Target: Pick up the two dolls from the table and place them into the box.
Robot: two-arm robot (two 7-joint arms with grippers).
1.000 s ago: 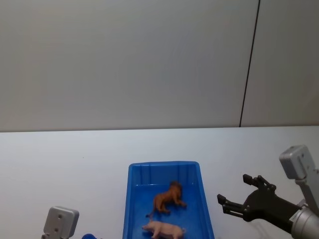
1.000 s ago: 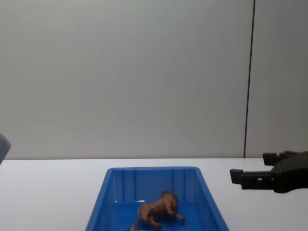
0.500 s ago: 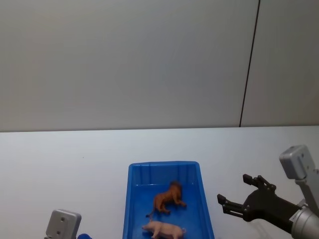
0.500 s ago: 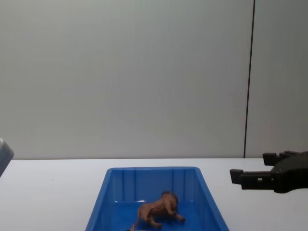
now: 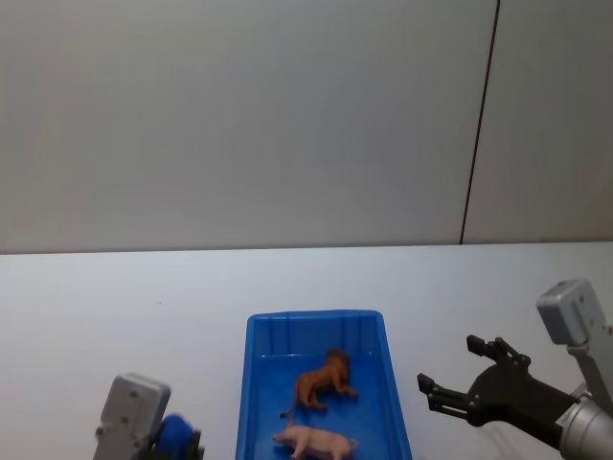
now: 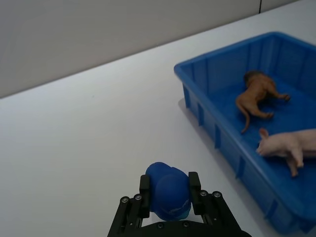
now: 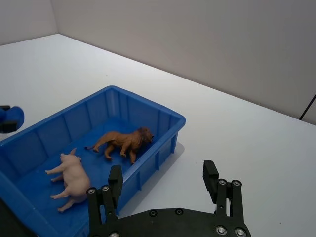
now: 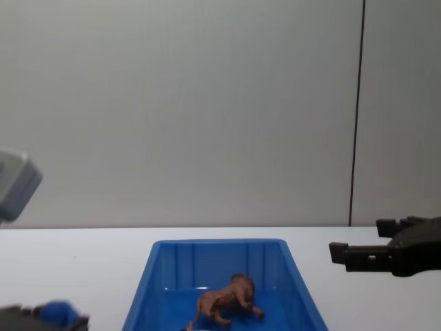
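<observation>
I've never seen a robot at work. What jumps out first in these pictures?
A bright blue box stands mid-table, with a brown lion doll and a pale pink pig doll lying inside it. To the box's left, the left gripper is clamped on a small blue object. On the box's other side, the right gripper hangs open over the white table.

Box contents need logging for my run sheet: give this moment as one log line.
lion in box | pig in box | left gripper shut on blue object | right gripper open beside box
</observation>
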